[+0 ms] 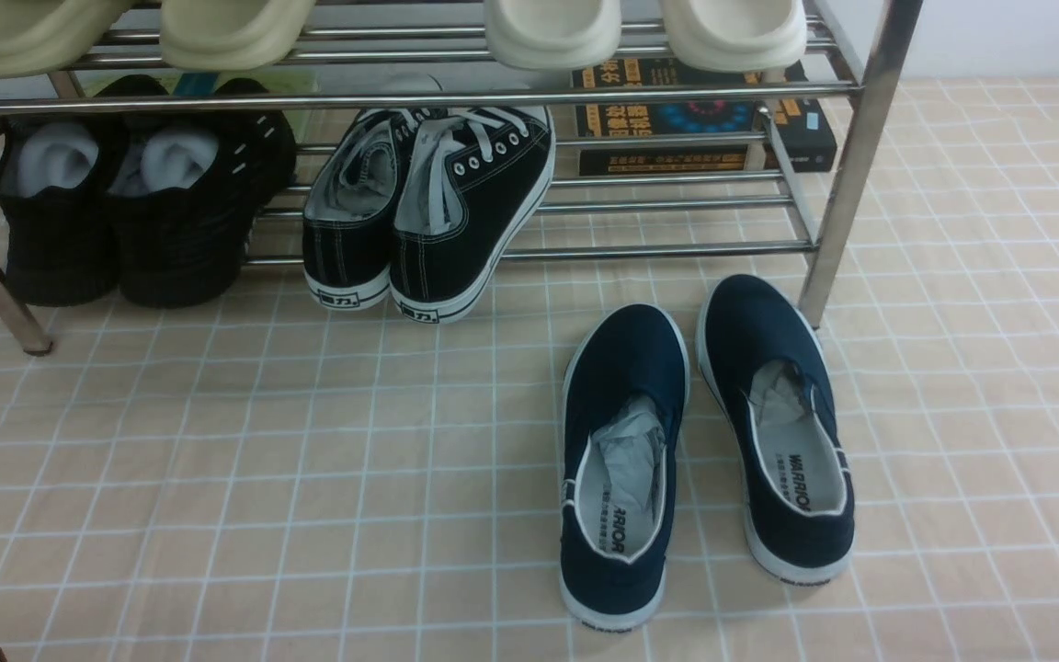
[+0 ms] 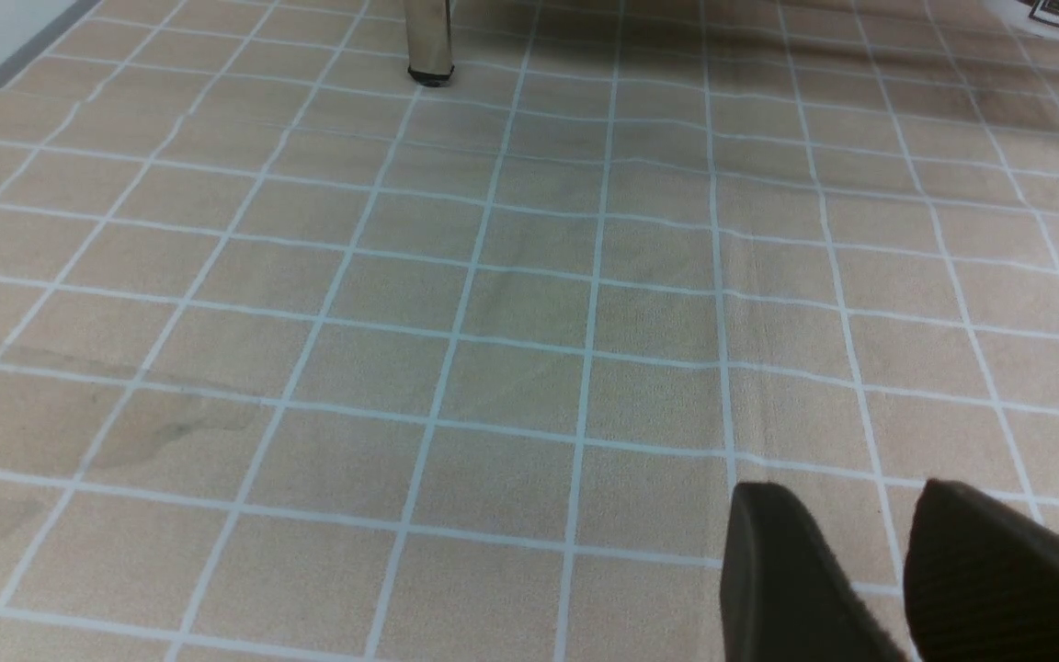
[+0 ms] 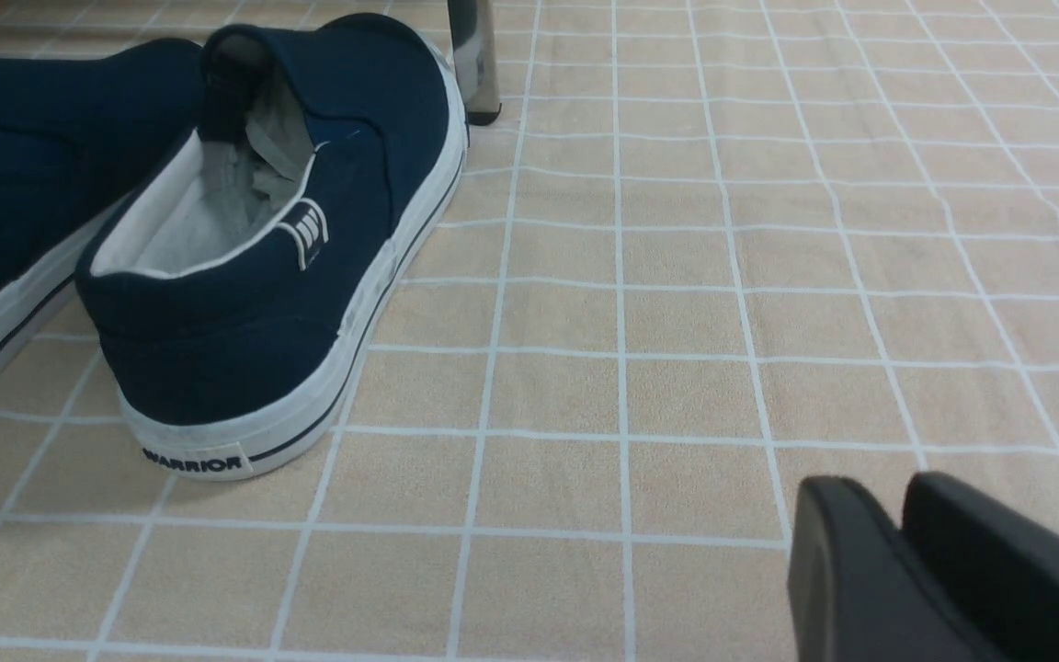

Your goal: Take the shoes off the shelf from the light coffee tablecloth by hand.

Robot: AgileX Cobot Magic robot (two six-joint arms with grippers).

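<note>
l pincer (image 2: 849,492) is hovering over the light coffee tablecloth (image 1: 309,478), fingers spread w/ cloth showing btwn. r pincer (image 3: 877,487) is also hanging over cloth, holding nothing; can't tell if tips are touching or slightly apart. navy shoes (image 1: 623,359) are lying upright on cloth, side by side, toes pointing toward the shelf (image 1: 847,175). black lace-up sneakers (image 1: 483,211) & all-black shoes (image 1: 61,239) are sitting on lower tier, pale clogs (image 1: 552,32) up top.

The slip-on shoes (image 1: 626,570) lie on the tablecloth (image 1: 309,478), side by side before the right end of the shelf (image 1: 837,184); lace-up sneakers (image 1: 438,239) sit behind them, further left.
</note>
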